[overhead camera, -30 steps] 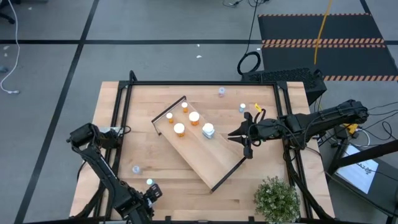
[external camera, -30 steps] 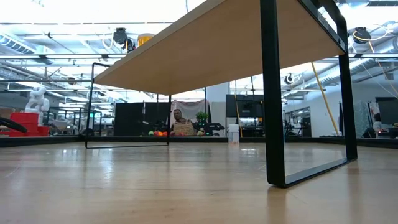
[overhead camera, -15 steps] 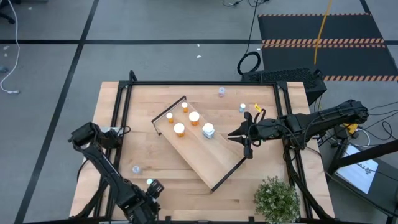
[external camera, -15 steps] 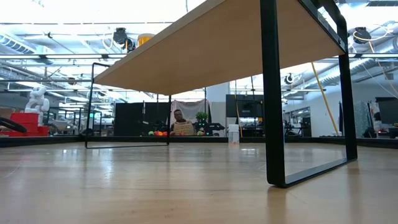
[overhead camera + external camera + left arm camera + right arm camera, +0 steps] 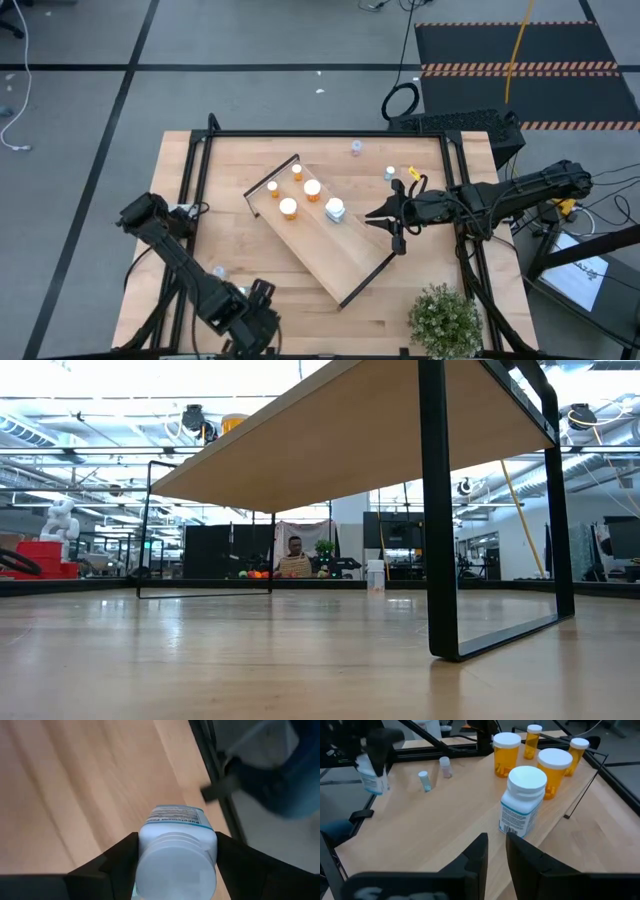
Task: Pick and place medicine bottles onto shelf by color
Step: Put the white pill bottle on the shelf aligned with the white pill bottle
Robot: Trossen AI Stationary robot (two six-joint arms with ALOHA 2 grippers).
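The light-wood shelf (image 5: 335, 240) lies slanted across the table's middle. On its far-left end stand several orange bottles (image 5: 288, 208) and one pale blue bottle (image 5: 335, 209), all white-capped. They also show in the right wrist view (image 5: 522, 800). Small pale bottles stand on the table (image 5: 218, 271) (image 5: 356, 148) (image 5: 389, 174). My left gripper (image 5: 258, 300), near the table's near edge, is shut on a pale blue bottle (image 5: 176, 855). It also shows in the right wrist view (image 5: 370, 777). My right gripper (image 5: 372, 215) waits by the shelf's right side with a narrow gap between its fingers (image 5: 497, 865). My left gripper pinches the pale blue bottle between its two fingers (image 5: 112, 862), at the sides of its white cap (image 5: 146, 845). The fingers come from above, pointing down. The bottle stands upright in the hold, cap up. Its bottom is clear of the table.
A black frame (image 5: 300, 133) runs around the table's edges. A potted plant (image 5: 445, 320) stands at the near right corner. The low view looks under the shelf's board (image 5: 330, 430) past its dark end wall (image 5: 440, 510). A person (image 5: 296, 563) sits far behind.
My left gripper has moved along the near edge toward the table's right and a little farther in, lifting the pale blue bottle between its fingers. My right arm has kept still.
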